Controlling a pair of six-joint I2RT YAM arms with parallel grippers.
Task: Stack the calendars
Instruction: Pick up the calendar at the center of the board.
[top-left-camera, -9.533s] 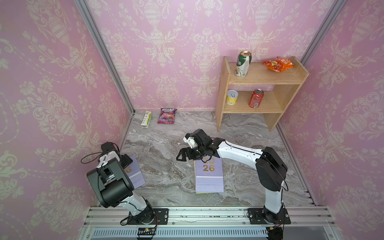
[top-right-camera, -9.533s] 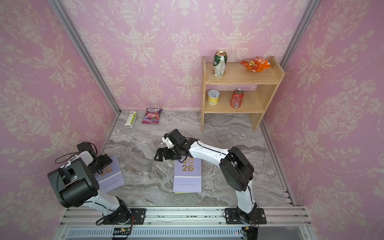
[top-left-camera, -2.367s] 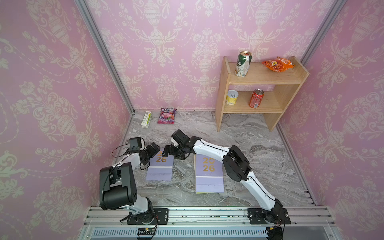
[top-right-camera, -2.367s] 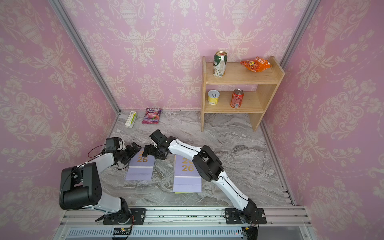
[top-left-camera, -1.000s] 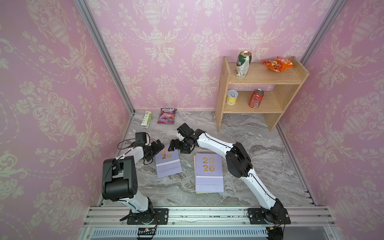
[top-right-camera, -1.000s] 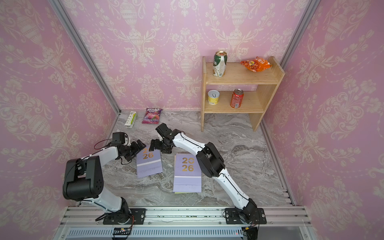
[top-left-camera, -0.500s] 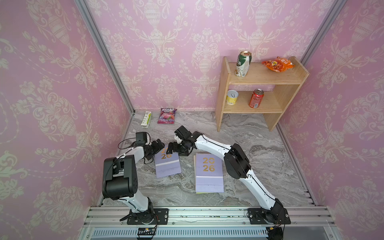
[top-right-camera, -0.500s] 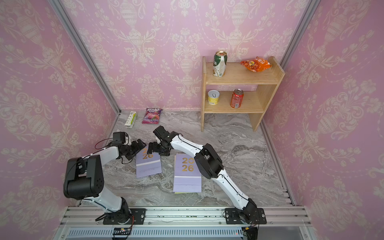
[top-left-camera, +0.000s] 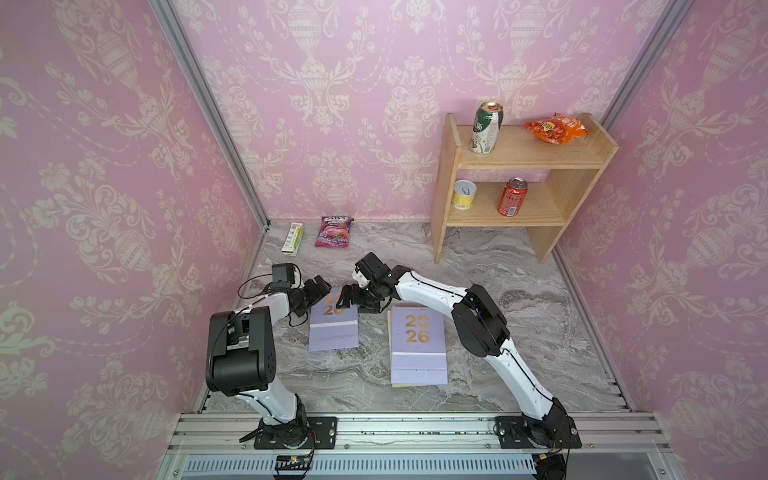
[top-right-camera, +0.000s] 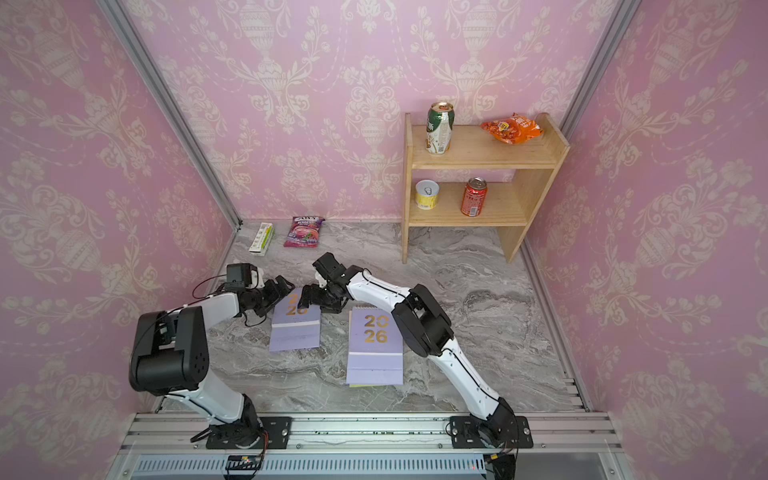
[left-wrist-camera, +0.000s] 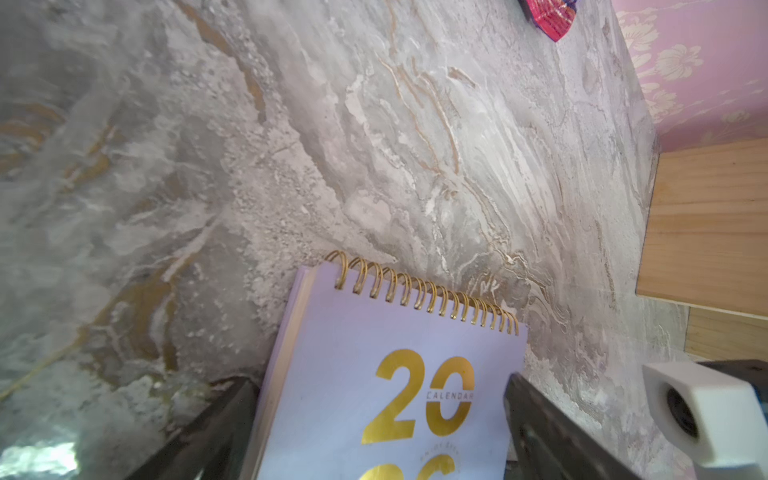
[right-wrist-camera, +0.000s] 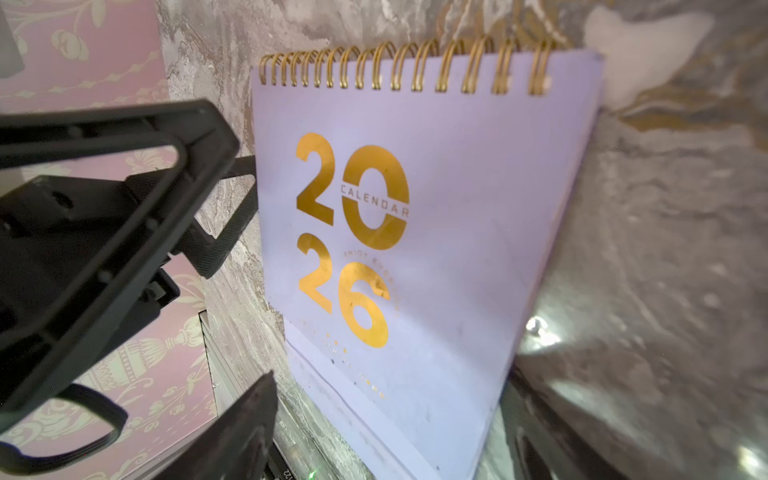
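The left white-and-black arm (top-left-camera: 266, 301) is bent, elbow raised high, the left black two-fingered hand (top-left-camera: 319, 293) at the near spiral-end corner of the lilac spiral-bound calendar (top-left-camera: 333, 328), jaws spread wide either side. The right white-and-black arm (top-left-camera: 432, 291) reaches across, elbow raised; the right black two-fingered hand (top-left-camera: 359, 301) hangs over the calendar's opposite spiral-end corner, jaws parted wide.

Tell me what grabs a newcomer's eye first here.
Two lilac calendars with gold 2026 lie apart on the marble table. The left gripper and right gripper meet at the spiral end of the one nearer the left arm. A wooden shelf with cans stands in the far corner.
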